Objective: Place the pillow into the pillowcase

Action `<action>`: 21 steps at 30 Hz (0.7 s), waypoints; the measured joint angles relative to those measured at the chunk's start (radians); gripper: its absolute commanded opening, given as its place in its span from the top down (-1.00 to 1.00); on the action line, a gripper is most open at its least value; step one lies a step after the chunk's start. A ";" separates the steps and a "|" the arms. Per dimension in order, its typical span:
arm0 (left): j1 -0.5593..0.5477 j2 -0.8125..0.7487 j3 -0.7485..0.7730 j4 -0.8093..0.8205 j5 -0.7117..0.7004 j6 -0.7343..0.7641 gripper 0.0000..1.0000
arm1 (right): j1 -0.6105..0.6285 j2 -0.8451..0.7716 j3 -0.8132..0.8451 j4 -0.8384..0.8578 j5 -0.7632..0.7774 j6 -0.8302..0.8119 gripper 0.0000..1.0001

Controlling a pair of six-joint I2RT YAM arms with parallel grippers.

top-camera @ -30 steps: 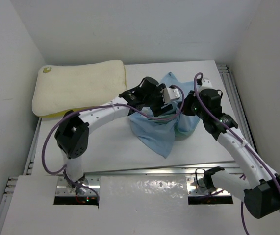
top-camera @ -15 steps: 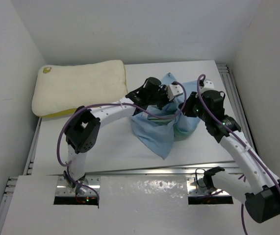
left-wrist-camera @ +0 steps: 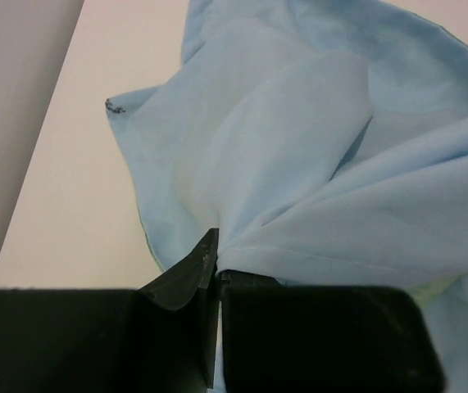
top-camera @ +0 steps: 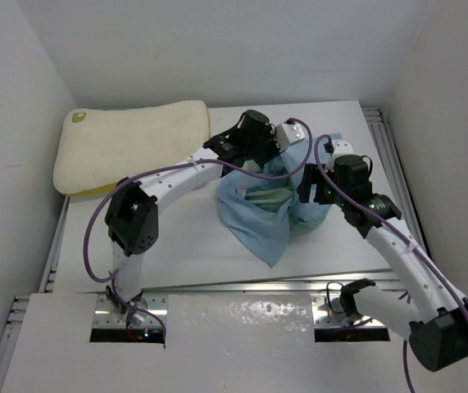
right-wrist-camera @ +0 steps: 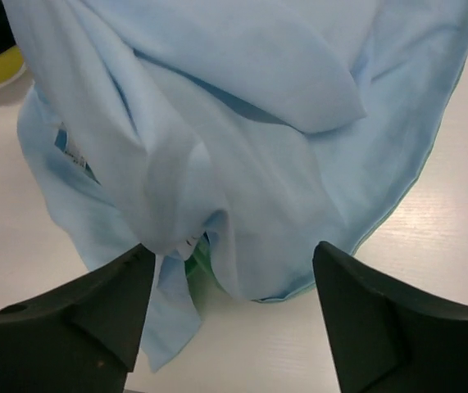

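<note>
Open table (top-camera: 176,237) between pillow (top-camera: 131,147) and pillowcase (top-camera: 262,221), apparently

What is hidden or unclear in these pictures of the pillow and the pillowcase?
Left wrist view: the left gripper is shut on the crumpled light-blue cloth pillowcase; folds hide how many layers.
Top view: its wrist covers that grip.
Right wrist view: the open right gripper; contact with the cloth is unclear.
Top view: the cream rectangular pillow's corner mark is too small to read.

White table (top-camera: 176,246), plain white walls (top-camera: 217,49) on 3 sides, metal rails (top-camera: 242,288), even light
</note>
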 measured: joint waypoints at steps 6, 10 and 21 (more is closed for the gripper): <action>0.003 -0.002 0.069 -0.101 -0.008 0.002 1.00 | 0.000 -0.099 -0.022 0.032 -0.064 -0.088 -0.79; 0.003 -0.006 0.076 -0.129 -0.032 0.000 1.00 | 0.003 -0.136 -0.013 0.034 -0.133 -0.151 -0.80; 0.003 -0.062 0.061 -0.167 -0.086 -0.024 1.00 | 0.081 0.044 0.039 0.159 -0.155 -0.179 -0.83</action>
